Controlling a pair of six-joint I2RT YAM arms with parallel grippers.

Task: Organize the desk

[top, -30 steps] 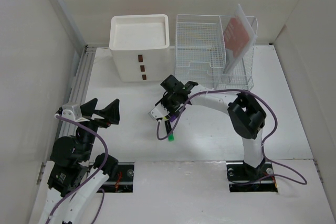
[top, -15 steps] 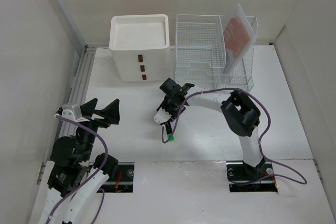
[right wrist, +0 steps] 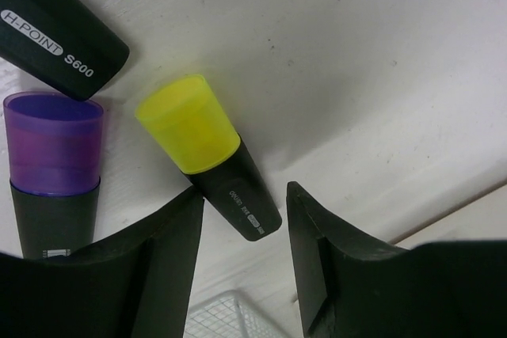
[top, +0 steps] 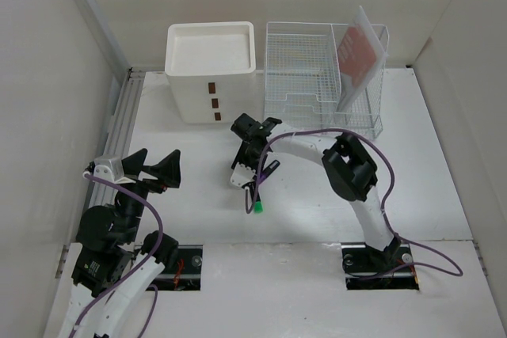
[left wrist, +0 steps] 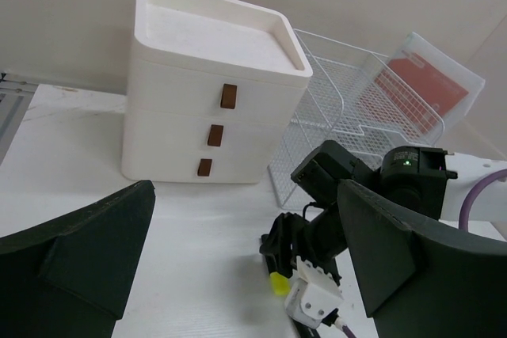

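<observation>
1. The left arm (top: 111,237) is folded up behind its claw, close over its base.
2. The left gripper (top: 156,165) is held level and faces forward, its two fingers (left wrist: 83,252) spread wide apart.
3. The right arm (top: 354,173) stretches out behind its claw, elbow bent high and forearm angled across toward the wrist.
4. The right gripper (top: 255,181) tips steeply downward, with its fingers (right wrist: 119,271) parted by a narrow gap.
</observation>
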